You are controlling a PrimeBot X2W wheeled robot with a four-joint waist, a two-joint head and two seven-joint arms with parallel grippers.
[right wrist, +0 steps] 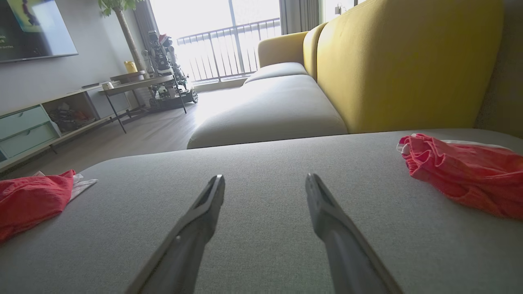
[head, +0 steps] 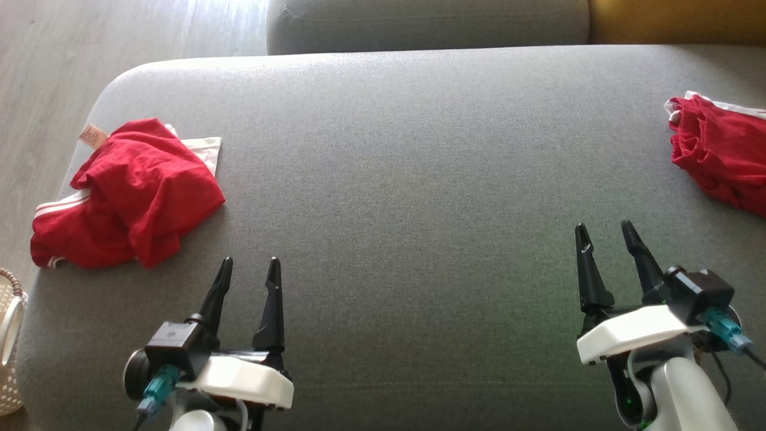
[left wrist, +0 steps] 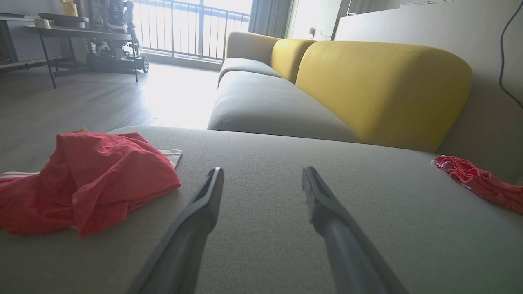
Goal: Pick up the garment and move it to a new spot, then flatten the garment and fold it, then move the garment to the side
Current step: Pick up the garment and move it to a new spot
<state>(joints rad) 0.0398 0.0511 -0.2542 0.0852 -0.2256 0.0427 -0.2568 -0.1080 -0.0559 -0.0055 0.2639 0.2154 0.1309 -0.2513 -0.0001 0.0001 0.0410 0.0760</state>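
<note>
A crumpled red garment is lying at the left edge of the grey sofa seat, white trim peeking out beneath it; a second red garment is lying at the right edge; the left tool and right tool are hovering by the near edge, both spread wide and empty, well apart from either garment.

Two red garments, one with white stripes and another with white trim, lie on a grey cushion; the sofa backrest is mustard yellow.
</note>
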